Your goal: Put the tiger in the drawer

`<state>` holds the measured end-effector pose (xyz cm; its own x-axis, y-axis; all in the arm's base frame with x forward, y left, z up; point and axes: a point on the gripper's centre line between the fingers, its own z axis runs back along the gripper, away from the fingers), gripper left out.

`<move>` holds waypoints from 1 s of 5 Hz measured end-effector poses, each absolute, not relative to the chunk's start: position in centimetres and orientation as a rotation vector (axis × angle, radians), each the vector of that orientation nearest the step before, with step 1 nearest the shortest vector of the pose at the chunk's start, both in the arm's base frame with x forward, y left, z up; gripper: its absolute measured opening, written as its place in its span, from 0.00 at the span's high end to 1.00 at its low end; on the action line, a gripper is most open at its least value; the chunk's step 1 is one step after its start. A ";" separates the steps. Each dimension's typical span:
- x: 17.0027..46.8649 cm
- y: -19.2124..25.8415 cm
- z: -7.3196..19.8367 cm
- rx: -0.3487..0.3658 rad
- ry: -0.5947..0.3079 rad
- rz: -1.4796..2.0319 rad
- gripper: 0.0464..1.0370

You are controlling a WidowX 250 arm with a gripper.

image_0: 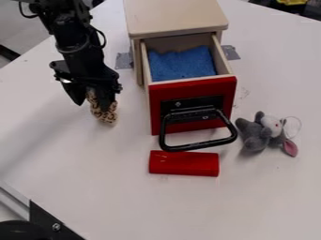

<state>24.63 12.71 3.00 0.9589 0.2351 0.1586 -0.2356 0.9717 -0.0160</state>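
The gripper (93, 97) is at the left, beside the open drawer, pointing down. A small spotted tan-and-brown plush, the tiger (105, 115), is at its lower end, partly hidden by it; I cannot tell whether the plush touches the table. To the right, the drawer (192, 83) is pulled out of a light wooden cabinet (177, 18). It has a red front, a black handle and a blue cloth (182, 63) inside.
A red block (184, 163) lies in front of the drawer, just below its handle. A grey plush with pink ears (255, 134) lies to the drawer's right. Grey tape (124, 60) is stuck beside the cabinet on the white table (125, 197). A black bracket stands at lower left.
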 end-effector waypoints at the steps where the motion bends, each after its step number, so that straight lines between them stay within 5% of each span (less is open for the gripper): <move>1: 24.6 12.7 3.4 0.004 -0.171 0.255 0.58; 2: 24.6 12.6 4.9 0.012 -0.211 0.266 0.67; 5: 25.8 8.9 10.8 0.028 -0.198 0.157 0.69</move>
<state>25.83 8.86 10.85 0.9682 0.1529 0.1980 -0.1584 0.9873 0.0120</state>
